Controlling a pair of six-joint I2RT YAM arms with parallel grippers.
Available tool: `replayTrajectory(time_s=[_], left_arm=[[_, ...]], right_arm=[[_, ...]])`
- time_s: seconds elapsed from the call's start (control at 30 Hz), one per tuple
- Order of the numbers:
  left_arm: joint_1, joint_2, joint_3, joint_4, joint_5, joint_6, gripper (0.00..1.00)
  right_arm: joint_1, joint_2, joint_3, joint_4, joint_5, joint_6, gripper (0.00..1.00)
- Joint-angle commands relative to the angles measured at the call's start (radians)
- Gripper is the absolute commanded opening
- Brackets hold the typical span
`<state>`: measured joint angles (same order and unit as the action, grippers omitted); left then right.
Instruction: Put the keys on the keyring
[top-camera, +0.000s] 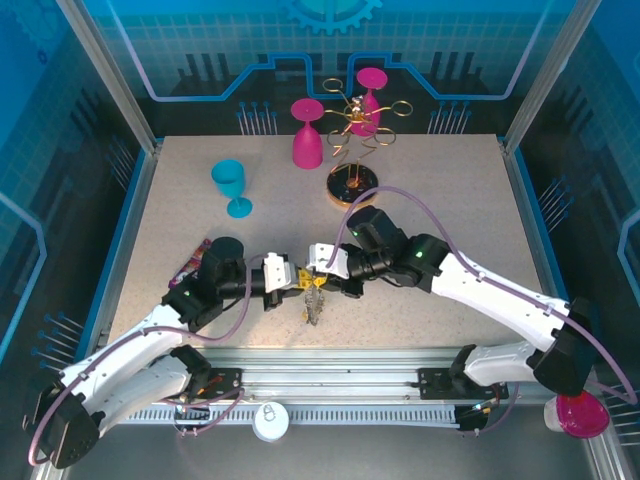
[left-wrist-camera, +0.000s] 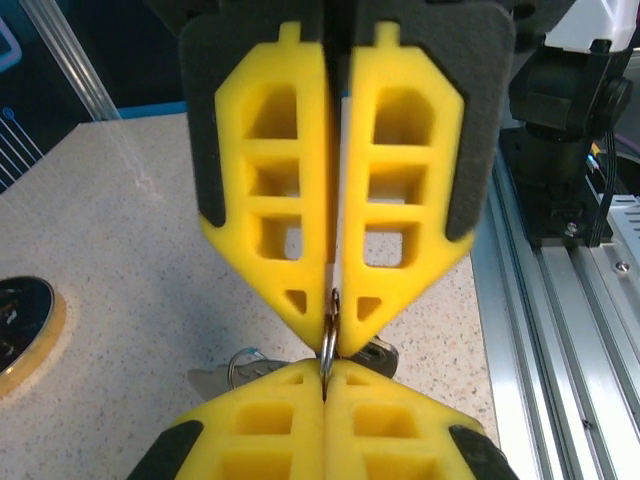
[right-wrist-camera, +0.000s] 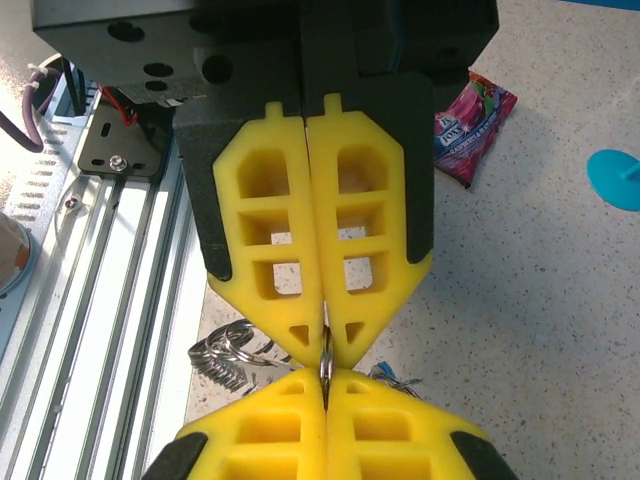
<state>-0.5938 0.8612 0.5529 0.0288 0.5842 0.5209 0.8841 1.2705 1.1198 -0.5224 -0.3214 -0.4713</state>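
My two grippers meet tip to tip near the table's front edge, both shut on one small silver split ring (left-wrist-camera: 328, 338) held edge-on between them. The left gripper (top-camera: 300, 282) comes in from the left and the right gripper (top-camera: 320, 277) from the right. From the ring, a bunch of keys (top-camera: 315, 305) hangs in the air above the table. In the left wrist view a silver key (left-wrist-camera: 378, 352) and a wire loop (left-wrist-camera: 240, 366) lie just behind my fingertips (left-wrist-camera: 300, 385). The right wrist view shows the ring (right-wrist-camera: 325, 352), a coiled chain-like keyring (right-wrist-camera: 222, 356) to its left and a blue bit (right-wrist-camera: 384, 373) to its right.
A teal goblet (top-camera: 232, 186) stands at mid left. One pink goblet (top-camera: 307, 135) stands upside down at the back; another (top-camera: 369, 92) hangs on the gold wire rack (top-camera: 355, 125), which has a round wooden base (top-camera: 354, 186). A snack packet (right-wrist-camera: 470, 118) lies left. The aluminium rail (top-camera: 330, 368) runs along the front.
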Motion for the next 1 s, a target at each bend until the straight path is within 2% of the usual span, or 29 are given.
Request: replayTrajectory(time_s=[0.0, 0.07, 0.23, 0.43, 0.57, 0.97], left_arm=[[-0.002, -0.012, -0.019, 0.124, 0.034, -0.019, 0.00], [-0.002, -0.018, -0.046, 0.173, 0.032, -0.028, 0.00], [-0.002, -0.019, -0.077, 0.233, 0.033, -0.034, 0.00], [-0.002, -0.020, -0.081, 0.250, 0.043, -0.056, 0.00], [-0.003, -0.024, -0.085, 0.242, 0.046, -0.051, 0.00], [-0.002, -0.018, -0.083, 0.231, 0.051, -0.033, 0.00]], right_arm=[[-0.011, -0.082, -0.060, 0.079, -0.028, 0.082, 0.30], [-0.043, -0.127, -0.107, 0.088, -0.049, 0.147, 0.37], [-0.059, -0.222, -0.234, 0.176, -0.037, 0.265, 0.39], [-0.038, -0.213, -0.302, 0.296, -0.005, 0.333, 0.45], [-0.037, -0.198, -0.300, 0.323, -0.001, 0.330, 0.43], [-0.040, -0.191, -0.268, 0.338, -0.028, 0.303, 0.30]])
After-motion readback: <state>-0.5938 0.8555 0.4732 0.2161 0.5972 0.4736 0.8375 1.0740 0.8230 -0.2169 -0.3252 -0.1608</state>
